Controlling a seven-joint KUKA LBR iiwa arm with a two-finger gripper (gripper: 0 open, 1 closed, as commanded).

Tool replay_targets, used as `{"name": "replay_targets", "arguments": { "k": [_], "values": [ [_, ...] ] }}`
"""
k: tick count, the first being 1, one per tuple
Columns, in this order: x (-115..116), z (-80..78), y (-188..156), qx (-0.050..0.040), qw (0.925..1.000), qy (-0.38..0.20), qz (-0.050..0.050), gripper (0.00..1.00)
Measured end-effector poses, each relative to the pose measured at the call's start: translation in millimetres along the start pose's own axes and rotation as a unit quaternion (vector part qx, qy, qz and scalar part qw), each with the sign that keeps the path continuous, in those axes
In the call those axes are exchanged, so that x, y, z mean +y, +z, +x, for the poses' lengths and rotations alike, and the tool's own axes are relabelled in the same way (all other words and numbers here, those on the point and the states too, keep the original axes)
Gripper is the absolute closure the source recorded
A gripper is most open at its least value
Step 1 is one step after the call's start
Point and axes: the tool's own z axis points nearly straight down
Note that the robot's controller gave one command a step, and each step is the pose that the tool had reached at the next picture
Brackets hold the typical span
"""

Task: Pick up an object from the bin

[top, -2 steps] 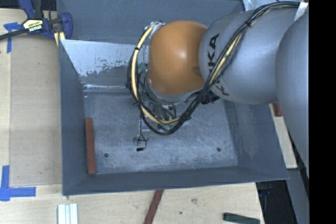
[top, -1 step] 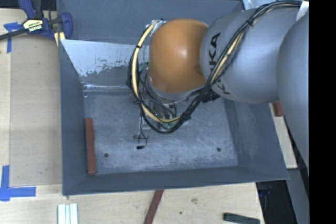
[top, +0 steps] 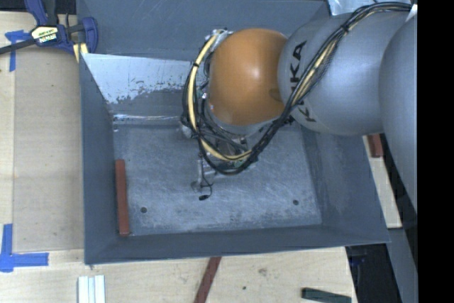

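**A:** Contents check. One loose thing on the floor of the bin [top: 96,152]: a reddish-brown bar [top: 122,196], long and narrow. It lies flat in the lower left of the frame, its length running up and down the picture, just beside the foot of the left wall. I cannot tell whether it touches the wall.

**B:** How will it handle?

**A:** Judgement only. It looks stiff, wood or plastic, and light. It has flat faces, so it should not roll, and it is probably not fragile. The surface looks dull rather than glossy, so I expect little slip.

**B:** Where should it be taken?

**A:** Across the narrow width, near mid-length, so that neither end droops. Risk: there is little room on the wall side, so the claw may foul the sloping wall or push the bar instead of straddling it.

**B:** And the claw's state?

**A:** The claw [top: 203,188] hangs below the orange cover [top: 245,74] and the looped cables [top: 227,152], low over the middle of the floor, near the centre of the frame. I cannot tell how far open it is, because from above it is a small dark tip. I see nothing held in it, and I cannot tell whether it touches the floor. It stands well apart from the bar, to the bar's right.

**B:** Status of the pick?

**A:** Not yet made. The bar rests on the floor.
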Motion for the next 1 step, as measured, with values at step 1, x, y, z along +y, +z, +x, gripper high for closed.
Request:
{"name": "replay_targets", "arguments": {
  "k": [1],
  "values": [
    [-31.5, -15.5, 44.2, 0.0032, 0.9958, -0.092, 0.002, 0.00]
  ]
}}
